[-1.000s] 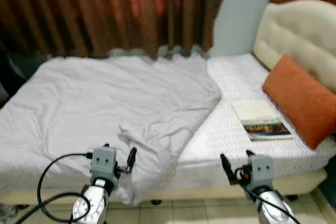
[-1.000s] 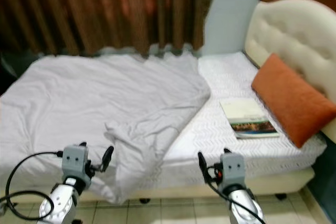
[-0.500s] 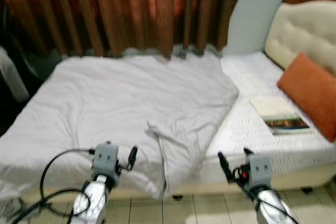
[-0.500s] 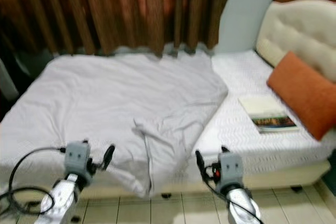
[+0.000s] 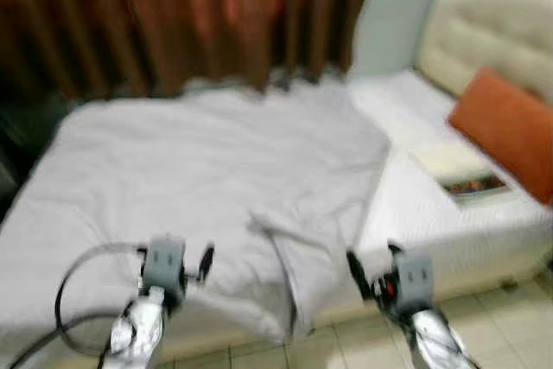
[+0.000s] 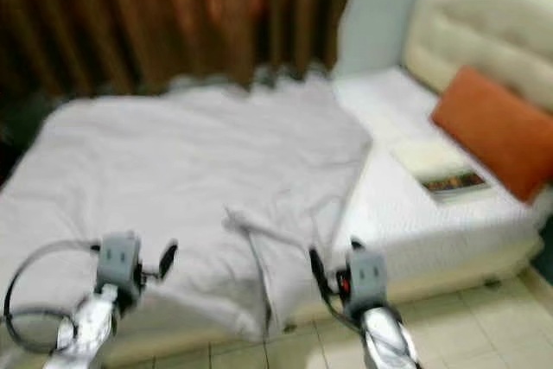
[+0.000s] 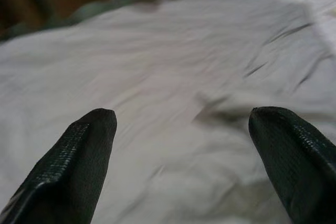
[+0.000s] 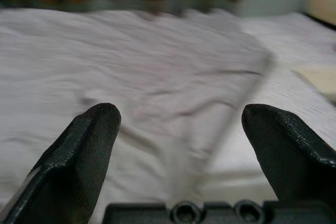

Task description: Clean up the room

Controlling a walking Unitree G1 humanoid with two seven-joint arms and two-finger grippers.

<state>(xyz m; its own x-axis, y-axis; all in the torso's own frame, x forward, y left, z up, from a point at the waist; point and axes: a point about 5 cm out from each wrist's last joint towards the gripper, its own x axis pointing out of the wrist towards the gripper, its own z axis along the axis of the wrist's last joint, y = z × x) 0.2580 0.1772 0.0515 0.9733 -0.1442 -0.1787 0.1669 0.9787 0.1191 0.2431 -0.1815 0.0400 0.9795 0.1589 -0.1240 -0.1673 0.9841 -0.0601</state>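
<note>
In the left eye view, which is blurred, a bed (image 5: pixel 449 239) stands before brown curtains (image 5: pixel 173 15), and a rumpled white blanket (image 5: pixel 199 170) covers most of it, with one folded corner hanging over the near edge. On the bare mattress side lie a book (image 5: pixel 458 172) and, near the headboard (image 5: pixel 484 41), an orange pillow (image 5: pixel 505 131). The left gripper (image 5: pixel 186 261) and the right gripper (image 5: pixel 373 267) are both raised low in front of the bed edge. The right eye view shows the same arrangement. In the left wrist view the two black fingers (image 7: pixel 79 166) stand wide apart with nothing between them, and the blanket lies beyond. The right wrist view shows its fingers (image 8: pixel 84 150) also spread and empty, pointing at the blanket's hanging fold. I judge the robot is approaching the bed to straighten the blanket; next it must come closer and take the blanket's edge.
</note>
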